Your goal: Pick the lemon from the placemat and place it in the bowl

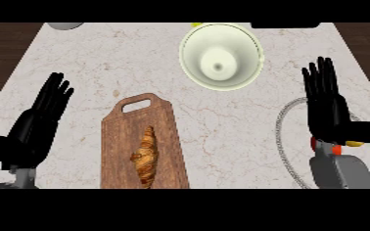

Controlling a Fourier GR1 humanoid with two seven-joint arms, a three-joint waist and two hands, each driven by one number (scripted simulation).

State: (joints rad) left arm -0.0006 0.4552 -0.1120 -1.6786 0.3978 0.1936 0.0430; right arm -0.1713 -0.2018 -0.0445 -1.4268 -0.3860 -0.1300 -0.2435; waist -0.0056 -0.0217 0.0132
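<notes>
Head view: marble counter (86, 58), dark wood floor (14, 39) beyond edges.

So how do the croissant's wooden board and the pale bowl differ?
The wooden cutting board is brown, flat and long, with a handle slot at its far end; the bowl is pale cream, round and deep. The board carries a croissant; the bowl looks empty. The board lies near the left hand, the bowl farther back toward the right hand. Both rest on the marble counter.
</notes>
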